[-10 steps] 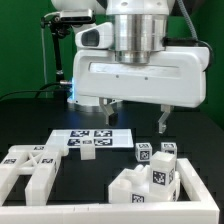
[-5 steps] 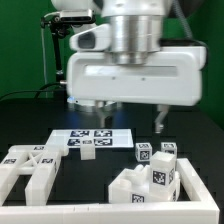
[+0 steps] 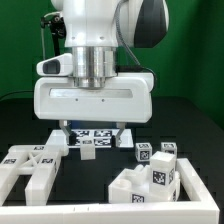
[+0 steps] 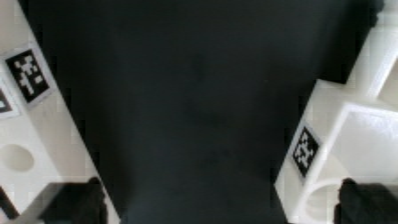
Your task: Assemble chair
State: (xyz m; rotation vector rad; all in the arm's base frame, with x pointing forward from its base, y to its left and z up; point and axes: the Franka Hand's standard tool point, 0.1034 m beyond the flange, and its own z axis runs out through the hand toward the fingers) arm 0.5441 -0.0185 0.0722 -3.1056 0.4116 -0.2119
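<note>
Chair [image 3: 135,186] in loose chunky white pieces with black-and-white tags [image 3: 143,152]

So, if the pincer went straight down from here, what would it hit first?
Likely the bare black table: the wrist view shows only that inside the open pincer, with white chair parts flanking it. Depth unclear.

The pincer [image 3: 94,133] has a housing of smooth white plastic with a soft gloss. Above it sits a ribbed collar [image 3: 90,65] that looks like brushed grey metal. Its fingertips [image 4: 75,203] look dark and dull. The chair parts [image 3: 150,180] are chunky white plastic, smooth and matt, and carry flat black-and-white printed tags [image 3: 143,152]. The worktop [image 3: 190,120] is black and matt, with no shine. The marker board [image 3: 102,137] is thin, flat, white and matt.
</note>
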